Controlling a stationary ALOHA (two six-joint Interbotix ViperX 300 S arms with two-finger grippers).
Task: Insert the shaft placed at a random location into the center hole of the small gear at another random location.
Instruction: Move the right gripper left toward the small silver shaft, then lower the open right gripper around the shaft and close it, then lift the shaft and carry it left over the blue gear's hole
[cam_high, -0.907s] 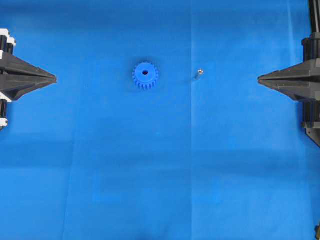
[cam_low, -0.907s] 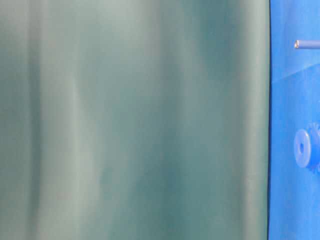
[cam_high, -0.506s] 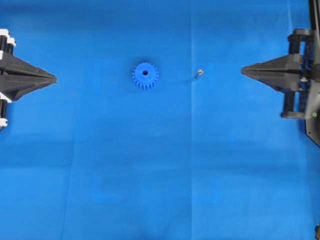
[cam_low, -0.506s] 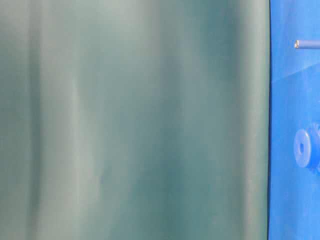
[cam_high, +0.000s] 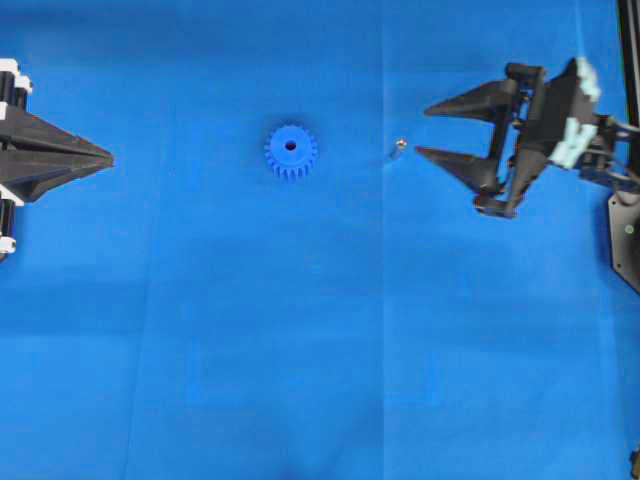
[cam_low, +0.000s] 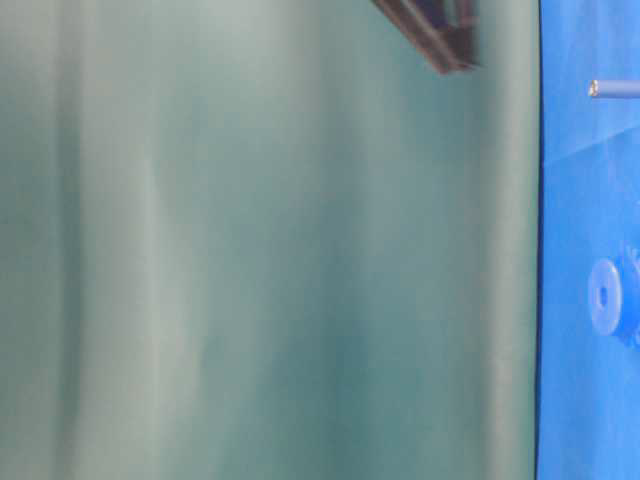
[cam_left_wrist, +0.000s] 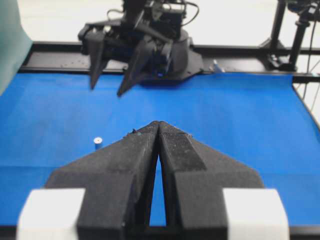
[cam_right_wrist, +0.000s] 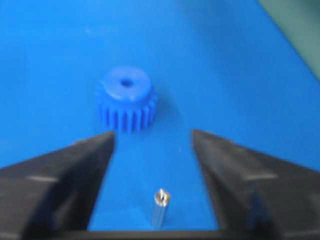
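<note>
Shaft (cam_high: 397, 148) stands on the blue mat (cam_high: 300, 350), right of the small gear (cam_high: 291, 152), well apart. Right gripper (cam_high: 420, 130) spread wide, empty, just beside it. Left gripper (cam_high: 108, 157) pinched closed. Pin looks light, stiff, slick: grip mid-body, 2 pads square.

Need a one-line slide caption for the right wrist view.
Open right tool frames the upright shaft, with the small gear beyond on the blue mat.

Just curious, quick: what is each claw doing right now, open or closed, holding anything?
Left gripper: closed, holding nothing.
Right gripper: open, empty; the shaft stands just ahead of its fingers, not gripped.
</note>
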